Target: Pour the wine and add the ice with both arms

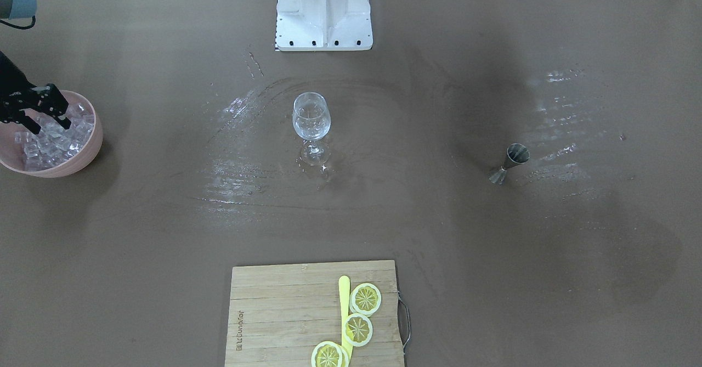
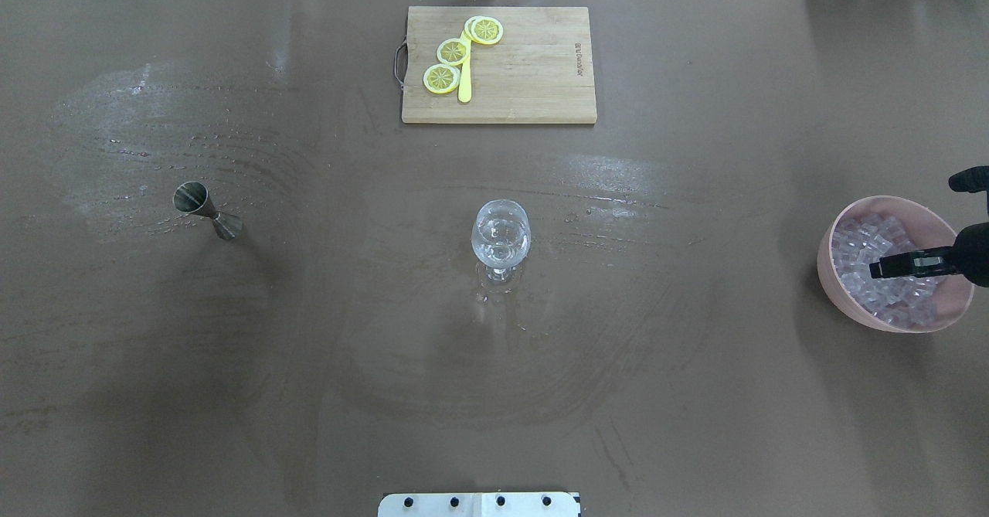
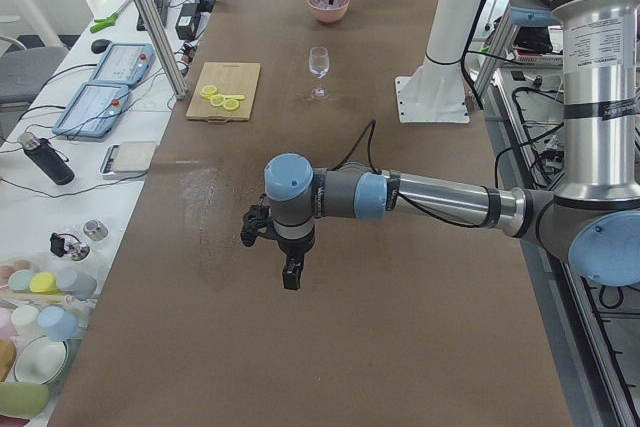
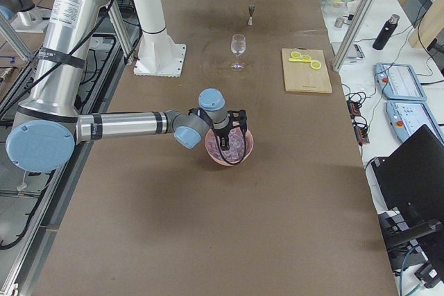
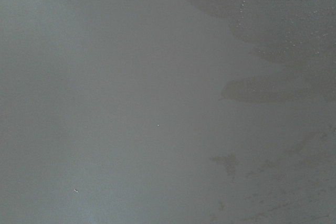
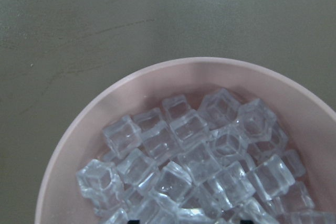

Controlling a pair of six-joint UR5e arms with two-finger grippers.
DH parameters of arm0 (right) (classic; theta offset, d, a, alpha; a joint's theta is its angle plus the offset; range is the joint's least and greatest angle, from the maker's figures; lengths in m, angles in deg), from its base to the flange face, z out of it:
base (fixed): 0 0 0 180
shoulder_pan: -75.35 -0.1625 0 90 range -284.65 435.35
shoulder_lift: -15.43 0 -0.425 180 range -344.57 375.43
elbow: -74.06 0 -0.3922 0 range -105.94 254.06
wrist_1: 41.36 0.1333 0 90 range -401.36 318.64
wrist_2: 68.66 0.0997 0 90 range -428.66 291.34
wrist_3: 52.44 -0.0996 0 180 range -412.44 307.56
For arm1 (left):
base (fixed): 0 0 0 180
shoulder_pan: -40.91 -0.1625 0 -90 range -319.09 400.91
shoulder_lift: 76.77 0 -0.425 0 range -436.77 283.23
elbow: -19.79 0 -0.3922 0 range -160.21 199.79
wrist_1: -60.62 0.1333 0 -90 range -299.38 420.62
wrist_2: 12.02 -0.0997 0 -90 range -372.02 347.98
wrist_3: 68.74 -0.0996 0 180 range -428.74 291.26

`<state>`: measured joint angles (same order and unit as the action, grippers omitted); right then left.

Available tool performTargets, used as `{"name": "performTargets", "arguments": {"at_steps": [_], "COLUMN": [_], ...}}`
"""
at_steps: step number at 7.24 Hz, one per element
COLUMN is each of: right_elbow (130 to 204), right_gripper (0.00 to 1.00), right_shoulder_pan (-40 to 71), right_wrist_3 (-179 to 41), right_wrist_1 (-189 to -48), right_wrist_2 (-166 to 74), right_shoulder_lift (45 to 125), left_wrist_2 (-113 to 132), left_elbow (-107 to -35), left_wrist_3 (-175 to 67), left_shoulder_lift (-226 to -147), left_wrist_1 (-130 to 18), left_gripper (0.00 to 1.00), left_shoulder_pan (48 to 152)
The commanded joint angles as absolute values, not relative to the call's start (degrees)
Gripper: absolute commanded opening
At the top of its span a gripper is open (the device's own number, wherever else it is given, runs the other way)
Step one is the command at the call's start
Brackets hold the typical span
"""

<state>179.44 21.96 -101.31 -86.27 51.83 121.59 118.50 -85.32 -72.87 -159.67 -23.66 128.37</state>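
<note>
The right gripper (image 1: 50, 121), fingers spread wide, seems to dip into the ice (image 6: 199, 161) heaped in the pink bowl (image 6: 105, 108) at the tabletop's (image 2: 695, 393) right edge. A glassy cube could squirt from the pinch, or drop on the way to the mid-table wine glass (image 2: 501, 232). Whether the left gripper (image 3: 290, 277) is spread or closed cannot be told.

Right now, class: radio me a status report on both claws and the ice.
Right claw open, down over ice in pink bowl. Left claw over table, state unclear. Wine glass stands apart, nothing between.
</note>
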Motion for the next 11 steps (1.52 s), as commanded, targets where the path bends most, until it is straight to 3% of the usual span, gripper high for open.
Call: {"name": "performTargets", "arguments": {"at_steps": [1, 3, 7, 9, 11], "right_elbow": [179.44, 179.61, 184.51, 186.2, 186.47], "right_gripper": [0.44, 0.01, 0.0, 0.0, 0.0], "right_shoulder_pan": [22.35, 22.7, 20.17, 18.4, 18.49], "right_wrist_3": [-101.3, -101.22, -100.95, -101.3, -101.39], "right_wrist_1": [-86.27, -86.27, -86.79, -87.93, -100.26], "right_wrist_2": [51.67, 51.67, 52.63, 52.55, 52.2], "right_shoulder_lift": [121.69, 121.69, 120.73, 115.48, 106.01], "left_wrist_2": [118.5, 118.5, 118.5, 118.5, 118.5], "left_elbow": [-85.33, -85.33, -85.16, -84.89, -84.8], "left_wrist_3": [-72.87, -72.87, -72.87, -72.87, -72.79], "left_shoulder_lift": [-159.65, -159.74, -159.74, -159.74, -159.74], "left_wrist_1": [-23.67, -23.67, -23.67, -23.67, -23.66], "left_gripper": [0.98, 0.98, 0.98, 0.98, 0.98], "left_shoulder_pan": [128.37, 128.37, 128.37, 128.28, 128.28]}}
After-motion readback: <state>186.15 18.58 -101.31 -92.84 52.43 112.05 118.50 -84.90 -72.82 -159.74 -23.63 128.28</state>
